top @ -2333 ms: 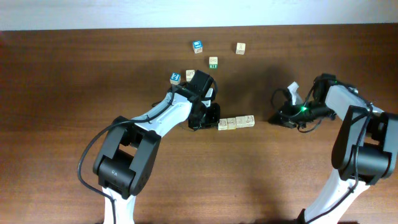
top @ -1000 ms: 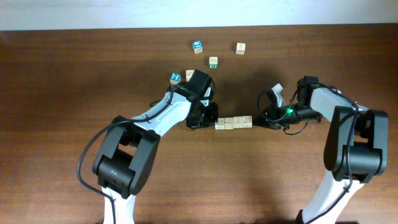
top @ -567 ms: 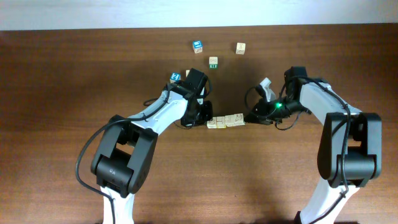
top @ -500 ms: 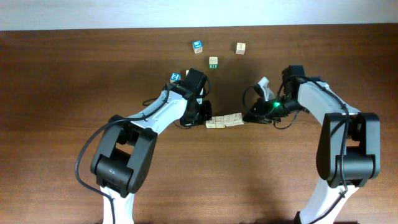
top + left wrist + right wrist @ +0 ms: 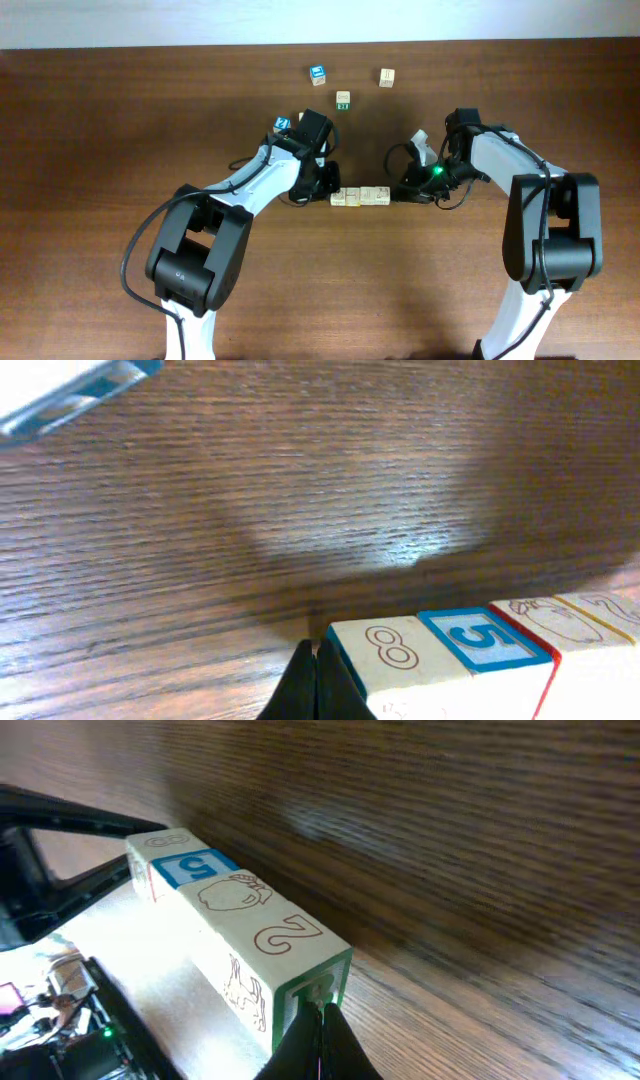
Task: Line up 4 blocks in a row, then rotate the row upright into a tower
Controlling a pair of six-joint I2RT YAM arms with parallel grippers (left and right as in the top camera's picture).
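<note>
Dark wooden table (image 5: 100, 200): the blocks (image 5: 360, 196) lie in a row between left pincer (image 5: 315, 682) and right pincer (image 5: 318, 1038), both pinched together, empty. Seemingly mid-turn; next needs balanced opposite pushes.

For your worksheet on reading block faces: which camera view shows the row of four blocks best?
Right wrist: the row of four blocks shows whole, with its upper faces readable. The left wrist view crops its far end, and overhead shows it tiny.

A blue-topped cube (image 5: 318, 74), green-sided cube (image 5: 343, 99) and pale cube (image 5: 387, 77) sit apart on the wooden table (image 5: 100, 150).
</note>
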